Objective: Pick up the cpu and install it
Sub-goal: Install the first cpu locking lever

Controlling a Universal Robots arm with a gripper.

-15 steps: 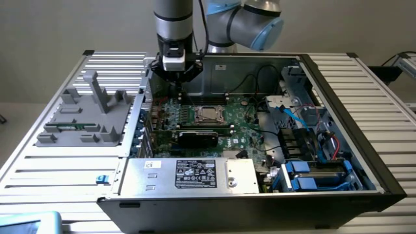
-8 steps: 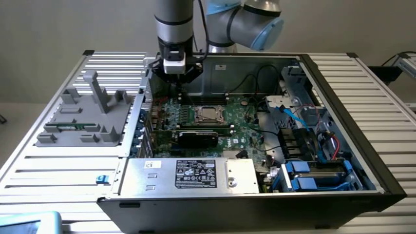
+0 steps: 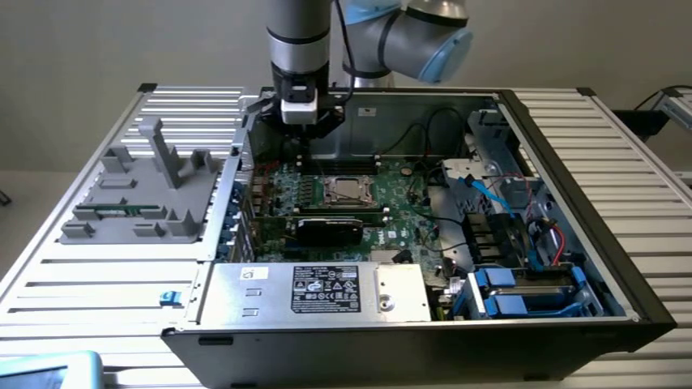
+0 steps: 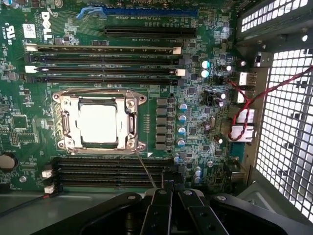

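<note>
The cpu, a flat square chip with a shiny silver top, lies inside the metal-framed socket on the green motherboard. In the exterior view the cpu sits in the middle of the open computer case. My gripper hangs above the board, behind the socket and toward the exterior view's left, apart from the chip. Its black fingers are pressed together with nothing between them, so my gripper is shut and holds nothing.
Memory slots flank the socket on both sides. A red wire runs by the perforated case wall. A grey fixture stands on the slatted table at the exterior view's left. The power supply box and blue drive bays fill the near side.
</note>
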